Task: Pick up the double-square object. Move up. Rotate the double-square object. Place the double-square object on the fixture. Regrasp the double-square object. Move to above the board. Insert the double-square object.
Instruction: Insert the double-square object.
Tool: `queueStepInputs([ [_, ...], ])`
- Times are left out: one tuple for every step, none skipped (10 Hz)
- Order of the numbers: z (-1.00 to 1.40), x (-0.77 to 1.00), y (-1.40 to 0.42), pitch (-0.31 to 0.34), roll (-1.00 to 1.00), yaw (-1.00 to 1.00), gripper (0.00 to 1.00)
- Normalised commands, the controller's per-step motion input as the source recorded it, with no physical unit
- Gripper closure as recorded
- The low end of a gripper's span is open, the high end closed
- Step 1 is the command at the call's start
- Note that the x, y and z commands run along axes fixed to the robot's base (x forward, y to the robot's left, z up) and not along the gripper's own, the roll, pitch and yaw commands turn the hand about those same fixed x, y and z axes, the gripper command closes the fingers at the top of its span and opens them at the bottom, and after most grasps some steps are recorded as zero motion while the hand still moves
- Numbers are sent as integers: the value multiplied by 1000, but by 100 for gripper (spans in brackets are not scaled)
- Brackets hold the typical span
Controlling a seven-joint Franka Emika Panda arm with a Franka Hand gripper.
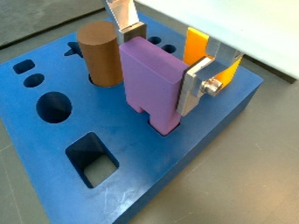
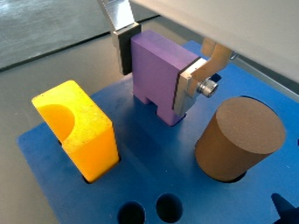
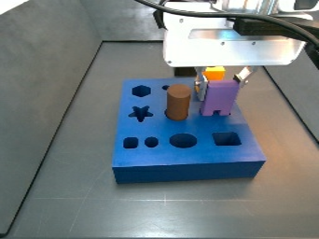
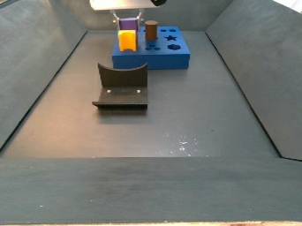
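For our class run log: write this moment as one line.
claw: shut on purple block | block: upright, over board | beside: brown cylinder, yellow block

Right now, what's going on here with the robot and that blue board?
The arm's hand is over the blue board, its fingers closed on the purple double-square object. The piece stands upright, its lower end at the board's surface; how deep it sits I cannot tell. A brown cylinder and a yellow block already stand in the board. The fixture sits empty on the floor nearby.
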Motion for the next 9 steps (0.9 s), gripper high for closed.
queueStepInputs([
  [3, 69, -9, 0, 500, 91, 100],
  [17, 94, -11, 0, 500, 66, 100],
  [14, 97, -14, 0, 500, 66, 100],
  [14, 100, -11, 0, 500, 66, 100],
  [14, 100, -11, 0, 500, 60, 100],
  [-140, 83, -14, 0, 370, 17, 100],
  [0, 0, 17, 0, 0, 0, 100],
  [0, 0, 289, 121, -500, 0, 100],
  [103, 0, 266, 144, -500, 0, 100],
])
